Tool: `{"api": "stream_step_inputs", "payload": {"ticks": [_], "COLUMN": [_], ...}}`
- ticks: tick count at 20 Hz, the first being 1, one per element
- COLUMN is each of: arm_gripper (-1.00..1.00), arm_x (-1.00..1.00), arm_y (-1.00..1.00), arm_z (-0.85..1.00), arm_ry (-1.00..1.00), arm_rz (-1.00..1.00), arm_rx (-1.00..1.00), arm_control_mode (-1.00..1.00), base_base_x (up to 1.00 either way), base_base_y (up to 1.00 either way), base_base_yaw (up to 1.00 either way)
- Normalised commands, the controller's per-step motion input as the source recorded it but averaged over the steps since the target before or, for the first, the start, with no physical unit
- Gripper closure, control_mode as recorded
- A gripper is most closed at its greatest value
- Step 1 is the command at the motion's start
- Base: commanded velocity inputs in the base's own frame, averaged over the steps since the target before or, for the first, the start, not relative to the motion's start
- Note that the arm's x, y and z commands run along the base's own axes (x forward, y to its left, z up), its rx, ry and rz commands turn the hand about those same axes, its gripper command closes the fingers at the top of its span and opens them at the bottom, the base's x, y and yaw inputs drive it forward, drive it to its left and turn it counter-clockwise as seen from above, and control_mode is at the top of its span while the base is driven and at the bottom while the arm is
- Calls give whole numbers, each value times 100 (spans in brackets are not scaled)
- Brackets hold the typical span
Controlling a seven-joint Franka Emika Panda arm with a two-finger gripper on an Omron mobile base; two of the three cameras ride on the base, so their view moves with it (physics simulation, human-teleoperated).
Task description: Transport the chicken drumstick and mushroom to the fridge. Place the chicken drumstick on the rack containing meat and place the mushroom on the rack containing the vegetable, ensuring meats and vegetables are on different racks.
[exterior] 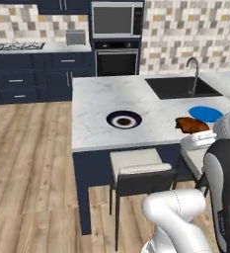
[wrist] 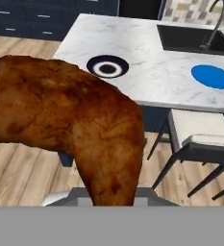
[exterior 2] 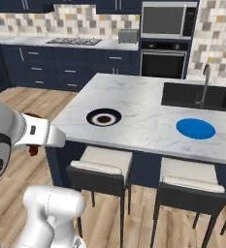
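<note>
Nearest you, the jaws are pinching the browned, roasted chicken drumstick point(wrist: 70, 125), carried off the white marble tabletop point(exterior: 101, 101). Beyond lie a dark ringed plate point(exterior: 124, 119) and blue round plate point(exterior 2: 196, 128). Judged: first carry underway; fridge placement and mushroom remain.

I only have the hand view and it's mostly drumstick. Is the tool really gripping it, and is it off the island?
Observer: Yes. The tool is shut on the chicken drumstick, and the right base view puts it beside the island, over the floor.
Operator: What's on the back wall?
Observer: An oven with a microwave above it.
Operator: Anything left of those?
Observer: A toaster and a stove on the counter.
</note>
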Motion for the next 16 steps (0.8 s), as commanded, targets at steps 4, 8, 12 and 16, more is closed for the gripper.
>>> {"api": "stream_step_inputs", "payload": {"ticks": [4, 8, 12, 16], "arm_gripper": [100, 100, 100, 100], "arm_x": [0, 0, 0, 0], "arm_y": [0, 0, 0, 0], "arm_z": [0, 0, 0, 0], "arm_ry": [0, 0, 0, 0], "arm_rz": [0, 0, 0, 0], "arm_rx": [0, 0, 0, 0], "arm_control_mode": [100, 100, 100, 100], "base_base_x": [3, 0, 5, 10], "base_base_y": [100, 100, 92, 100], "base_base_yaw": [35, 60, 68, 60]}}
